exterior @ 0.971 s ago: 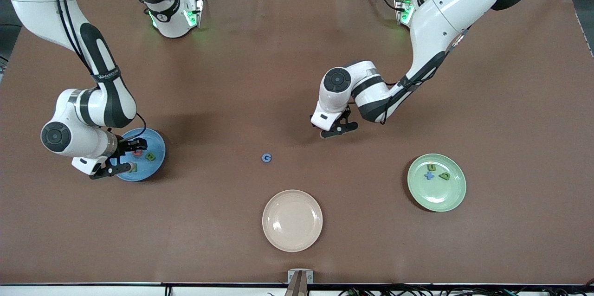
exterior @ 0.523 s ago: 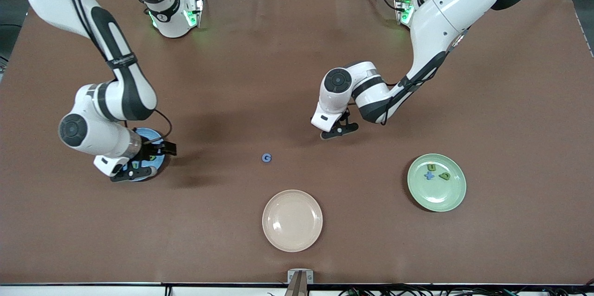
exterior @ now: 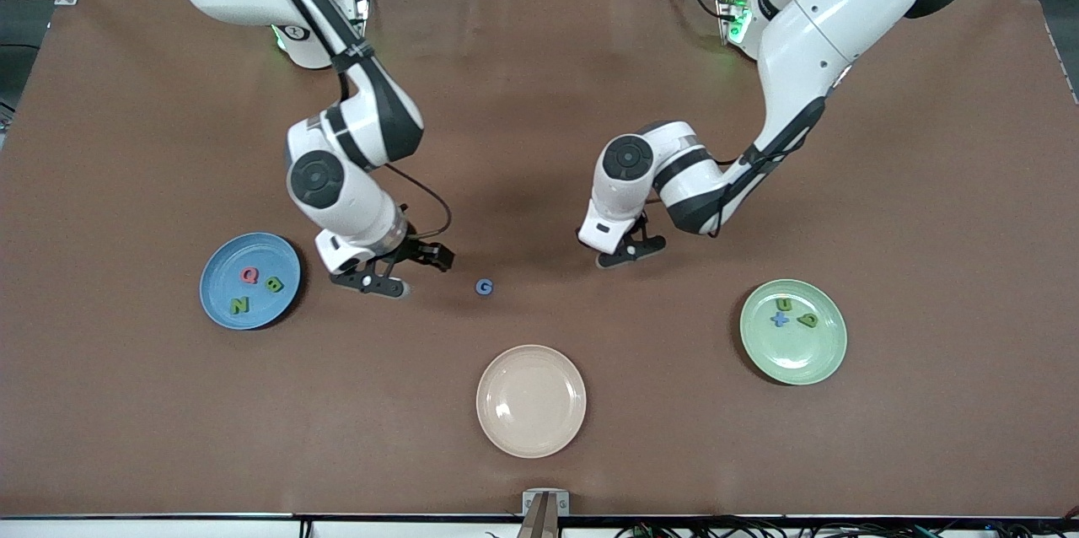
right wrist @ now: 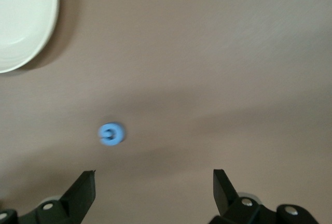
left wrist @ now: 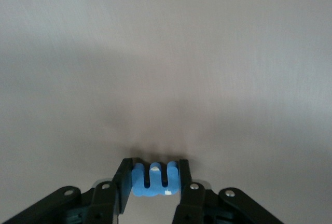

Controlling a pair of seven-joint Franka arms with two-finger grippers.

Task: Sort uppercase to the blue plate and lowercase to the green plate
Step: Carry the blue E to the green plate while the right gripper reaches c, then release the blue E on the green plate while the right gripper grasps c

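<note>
left pincer (left wrist: 154, 182) grips blue m (left wrist: 154, 179), legs pointing outward.

Both arms have glossy white shells with black bands at the joints. Each wrist joint carries a round dark grey cap with a small centre mark. Small lettering runs along a black band on the right arm's forearm; it cannot be read. Black cables run down both arms, one looping free beside the right arm's wrist. Green lights glow at both bases, and the left base also shows a small red spot.

The right gripper (exterior: 389, 272) and left gripper (exterior: 630, 250) are black under white hand bodies. In the wrist views the fingers (right wrist: 83, 192) are matt black, flat-sided links, each with a small silver screw at its pivot.
</note>
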